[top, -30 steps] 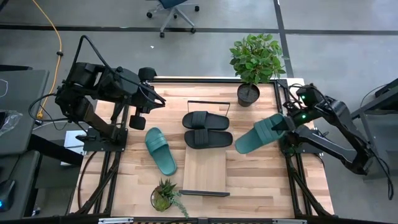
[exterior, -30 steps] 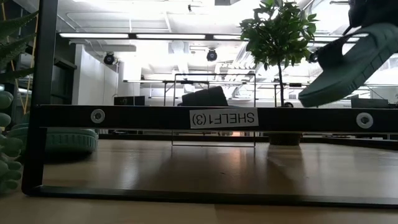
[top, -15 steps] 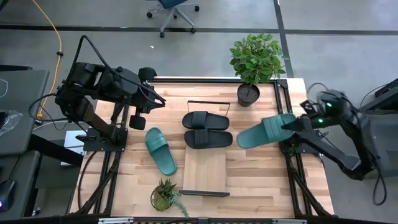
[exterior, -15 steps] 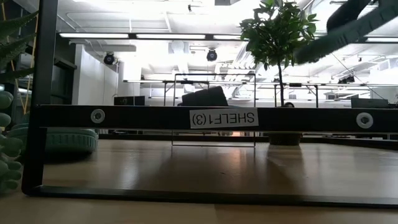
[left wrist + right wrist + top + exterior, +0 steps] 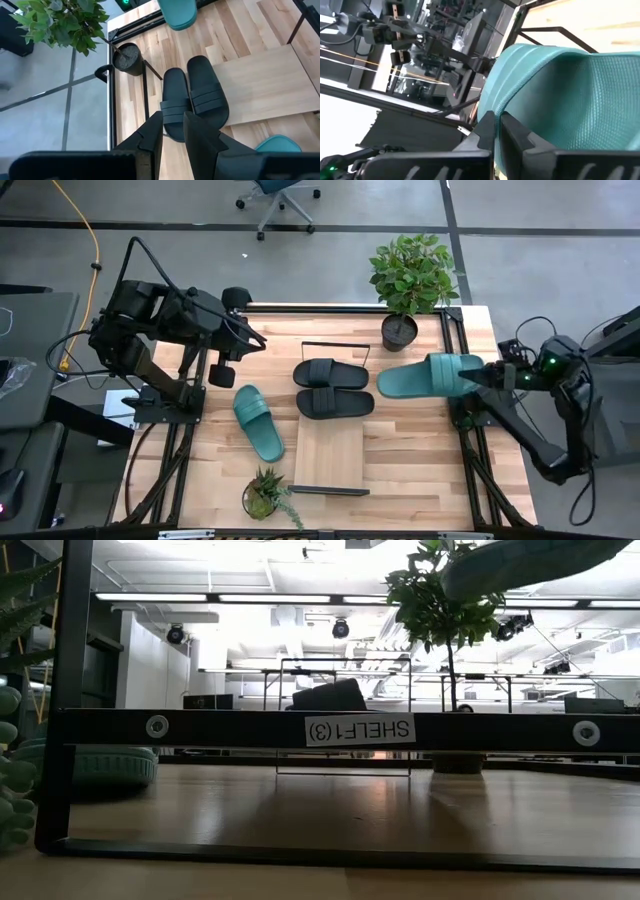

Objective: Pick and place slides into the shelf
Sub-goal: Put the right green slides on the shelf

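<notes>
My right gripper [image 5: 488, 374] is shut on a teal slide [image 5: 428, 376], held high above the table's right part; the low view shows it [image 5: 520, 560] near the picture's top. A second teal slide [image 5: 258, 422] lies sole-down on the table, left of the shelf [image 5: 330, 450]. Two black slides [image 5: 320, 372] [image 5: 336, 403] lie side by side across the shelf's far end. My left gripper [image 5: 173, 134] hovers over the table's left far part, open by a narrow gap, touching nothing. My right gripper pinches the teal slide between its two fingers [image 5: 487, 131] at the end by the ribbed strap [image 5: 517, 70], coming level from the table's right side, along the slide. The slide is lifted clear and roughly level, its free end [image 5: 385, 386] pointing toward the shelf.
A potted plant [image 5: 405, 280] stands at the far edge, close behind the held slide. A small succulent [image 5: 263, 495] sits near the table's near edge, left of the shelf. The shelf's black rails [image 5: 340, 728] stand at its two short ends. Bare board lies on the shelf's near half.
My right gripper has risen and drawn back toward the table's right edge, staying shut on the teal slide. The slide has gone up from a downward slant to roughly level, and its free end has swung toward the far edge.
</notes>
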